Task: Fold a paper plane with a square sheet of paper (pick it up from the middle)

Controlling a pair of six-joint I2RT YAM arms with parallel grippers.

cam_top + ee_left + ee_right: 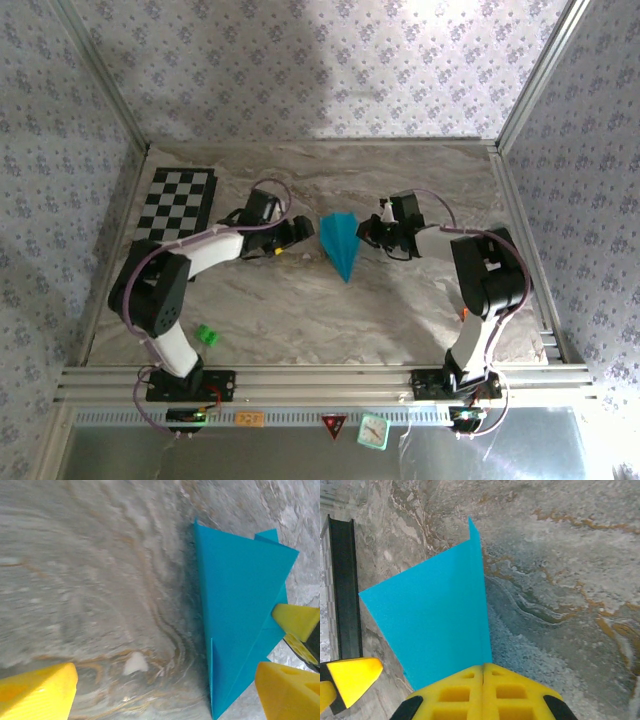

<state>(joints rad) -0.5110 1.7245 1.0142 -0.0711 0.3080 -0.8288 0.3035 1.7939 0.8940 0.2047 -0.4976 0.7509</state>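
Note:
The cyan-blue paper [340, 243], folded into a pointed dart shape, sits mid-table with its tip toward the near edge. My right gripper [372, 233] is at its right side. In the right wrist view the yellow fingers [460, 695] are pressed together, and the edge of the paper [435, 620] runs into their seam. My left gripper [293, 232] is just left of the paper. Seen from the left wrist, that gripper [165, 692] is open wide, and the paper [240, 605] lies close to its right finger [290, 692].
A black-and-white checkerboard mat [178, 203] lies at the back left. A small green block [207, 335] rests near the left arm's base. Metal frame rails [520, 240] border the marble table [330, 320].

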